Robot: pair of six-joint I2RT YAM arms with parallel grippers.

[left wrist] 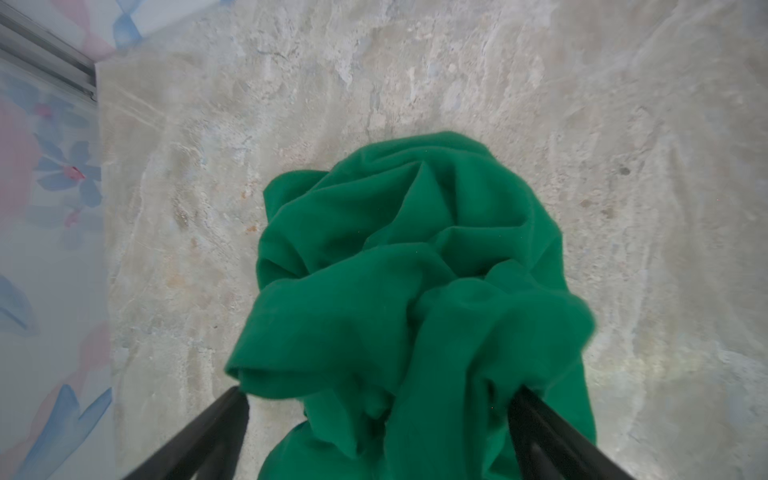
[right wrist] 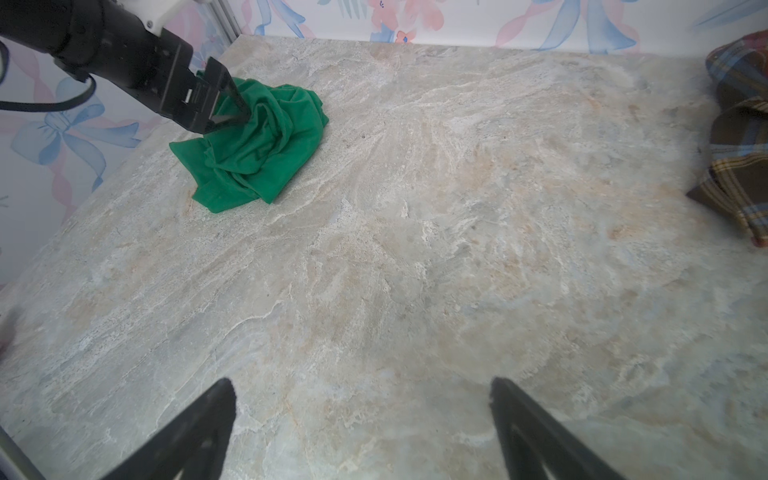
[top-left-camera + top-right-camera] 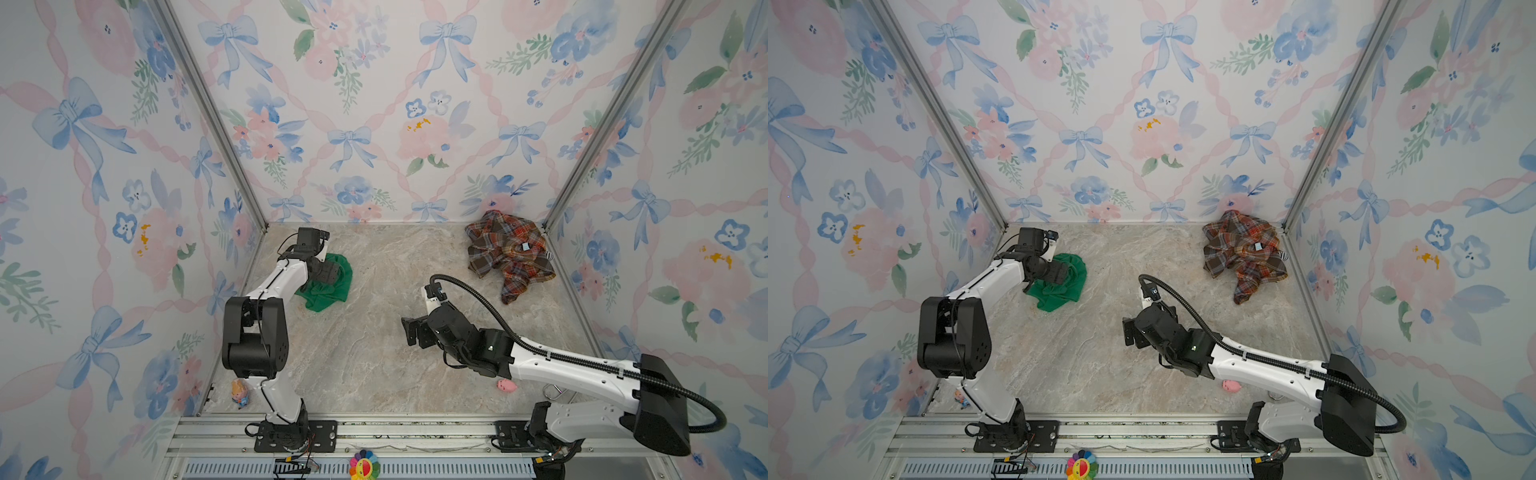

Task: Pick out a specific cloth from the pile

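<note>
The left end effector (image 1: 378, 399) is spread wide, its fingers on either side of the crumpled green cloth (image 1: 407, 257), which lies bunched on the table (image 1: 623, 124). The right end effector (image 2: 361, 388), also spread and empty, hovers over the table well right of the cloth. The pile (image 3: 509, 253) lies farther right of the cloth, well apart from it.

The 2 top views looked down from high at the front, covering the whole table (image 3: 365, 345). The left wrist view sat close over the cloth (image 1: 407, 266); the right wrist view faced across the table, sharing that cloth.
</note>
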